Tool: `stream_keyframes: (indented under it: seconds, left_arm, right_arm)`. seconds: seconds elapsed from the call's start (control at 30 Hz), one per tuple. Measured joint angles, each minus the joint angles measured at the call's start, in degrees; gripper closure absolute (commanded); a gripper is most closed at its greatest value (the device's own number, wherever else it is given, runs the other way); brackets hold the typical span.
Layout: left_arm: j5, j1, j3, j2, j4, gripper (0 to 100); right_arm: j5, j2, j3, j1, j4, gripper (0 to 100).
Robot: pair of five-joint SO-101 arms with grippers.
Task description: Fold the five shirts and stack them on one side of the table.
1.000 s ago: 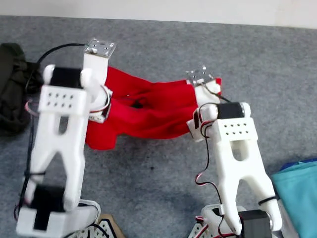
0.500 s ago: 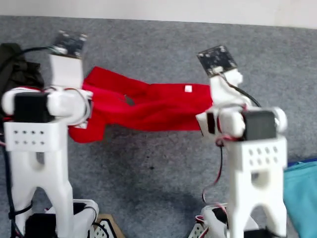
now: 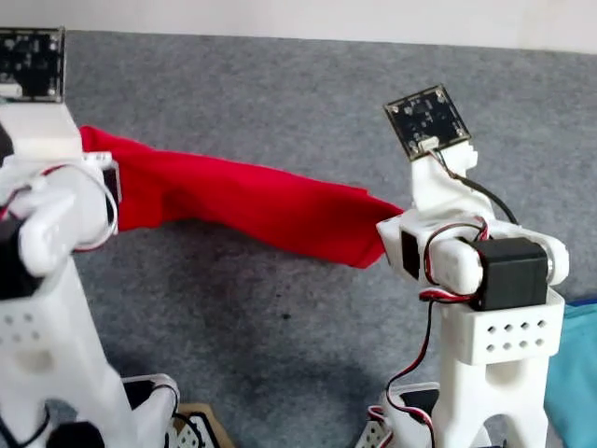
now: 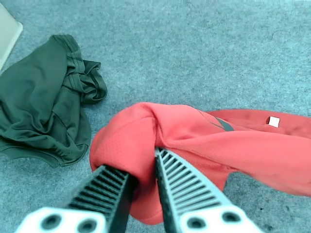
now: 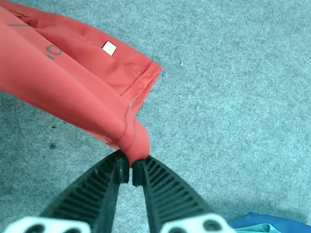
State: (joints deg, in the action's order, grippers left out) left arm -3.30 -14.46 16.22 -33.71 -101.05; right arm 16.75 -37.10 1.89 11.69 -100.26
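Around the work: dark green shirt [image 4: 46, 116] crumpled on the desk at far left, just beside the red shirt's left end but not touching it. Teal and blue shirts [image 3: 576, 373] at the near right edge, partly cut off by the right arm [image 3: 485, 308]

Red shirt [image 3: 242, 201] is stretched in a band across the middle of the desk, between the two grippers. Small white tag [image 5: 110, 48] near its right hem. Can't tell if the sagging middle touches the desk

Left gripper [image 4: 143, 167]: narrow, pinching a bunched fold at the shirt's left end. Right gripper [image 5: 130, 162]: nearly closed, clamped on a thin corner at the right end

Blocking: from above, the left arm [image 3: 47, 243] covers the shirt's left end and the right arm covers its right tip

Count: 4 shirts in sight (1 red, 1 dark green, 1 teal, 1 blue), 2 arms, 2 grippers, both on the red one

Surface: desk [image 3: 280, 308] covered in grey felt-like fabric, small dark speck near the middle. Pale wall strip [image 3: 298, 17] along the far edge
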Motion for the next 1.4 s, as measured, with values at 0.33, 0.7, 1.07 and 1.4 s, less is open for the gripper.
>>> stream_keyframes:
  seconds: [0.33,0.7,1.07,1.4]
  left_arm:
    - [-2.0,-0.1,-14.1,-6.6,0.0,91]
    - [-1.9,-0.1,-19.1,7.5,0.0,99]
    - [-1.8,-1.7,-10.1,31.1,0.3,99]
    - [-1.8,-2.8,-6.9,40.6,0.5,99]
  right_arm:
    - [0.0,0.4,2.8,0.0,0.9,99.1]
    - [0.0,21.6,2.8,0.0,11.8,99.1]
    - [0.0,39.5,2.8,0.0,29.4,99.1]
    - [0.0,43.6,2.7,1.0,33.1,99.1]
